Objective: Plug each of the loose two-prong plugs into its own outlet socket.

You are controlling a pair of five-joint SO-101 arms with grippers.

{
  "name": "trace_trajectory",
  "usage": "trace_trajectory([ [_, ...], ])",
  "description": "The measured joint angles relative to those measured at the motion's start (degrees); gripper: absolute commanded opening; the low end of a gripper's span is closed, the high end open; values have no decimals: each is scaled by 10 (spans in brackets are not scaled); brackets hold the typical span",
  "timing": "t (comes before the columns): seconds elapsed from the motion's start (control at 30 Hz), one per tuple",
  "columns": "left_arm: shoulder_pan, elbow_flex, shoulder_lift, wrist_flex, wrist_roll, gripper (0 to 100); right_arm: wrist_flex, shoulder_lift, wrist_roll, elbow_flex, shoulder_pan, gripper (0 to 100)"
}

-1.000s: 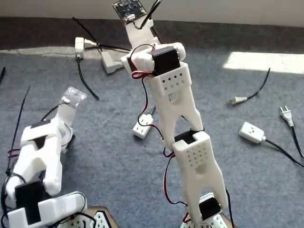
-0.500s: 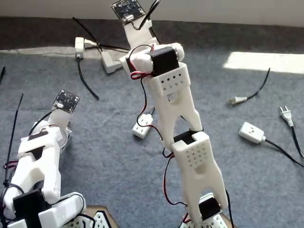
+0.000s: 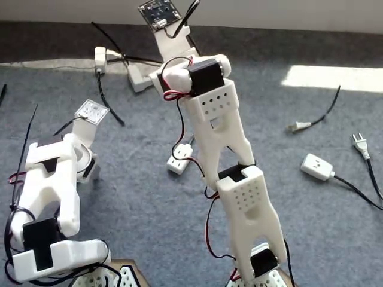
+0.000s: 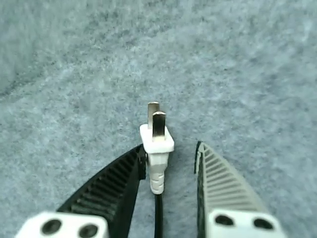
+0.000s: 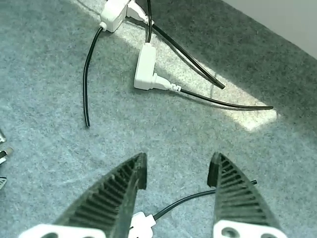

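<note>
Left hand (image 4: 170, 148) wide, plug (image 4: 157, 141) between fingers on carpet (image 4: 74, 59); right hand (image 5: 178, 158) wide above cable (image 5: 188, 198), outlet socket (image 5: 146, 67) beyond.

Lit brightly yet softly by daylight over most of the grey carpet (image 3: 137, 197), with only faint, diffuse shadows beneath the arms (image 3: 218, 113). Burns out to near white in a sun patch (image 3: 332, 78) at the far right of the high view, and again in a slanting strip (image 5: 247, 116) across the right wrist view. Leaves a pale sheen on the prongs of the plug (image 4: 157, 141) in the left wrist view. Comes perhaps from the far side, judging by those patches.
</note>
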Motion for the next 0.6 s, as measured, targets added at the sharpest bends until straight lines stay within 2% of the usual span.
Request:
trace_trajectory([
  [0.2,4,0,0,2,4,187,0,0,0,0,0,207],
  [0.3,4,0,0,1,4,144,0,0,0,0,0,207],
  [0.47,2,16,0,-45,4,115,0,0,0,0,0,207],
  [0.6,2,29,0,-64,-22,115,0,0,0,0,0,207],
])
